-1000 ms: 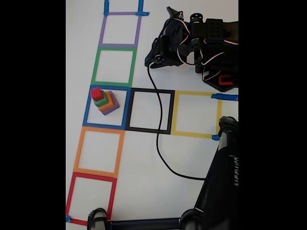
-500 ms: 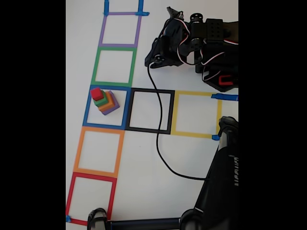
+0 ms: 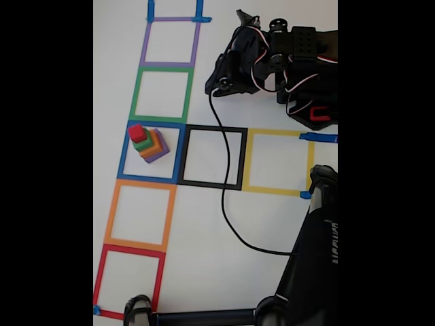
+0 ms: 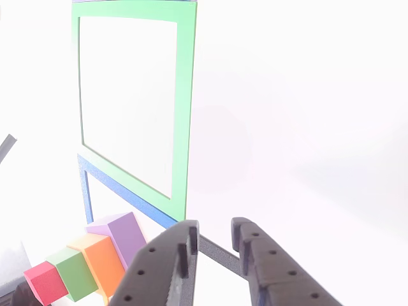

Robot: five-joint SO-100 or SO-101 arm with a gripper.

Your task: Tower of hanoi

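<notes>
Opening step, by the look of it: four-cube tower stacked whole inside the blue tape square, claw released and empty beside it, next needing closure on the red cube.

In the other view, the claw is seen entering from the bottom edge, its two dark perforated fingers held slightly apart with nothing between them. At the lower left, four cubes are stacked in a row: purple cube, orange cube, green cube, red cube. A green tape square and a blue tape outline are laid on the white counter.
</notes>
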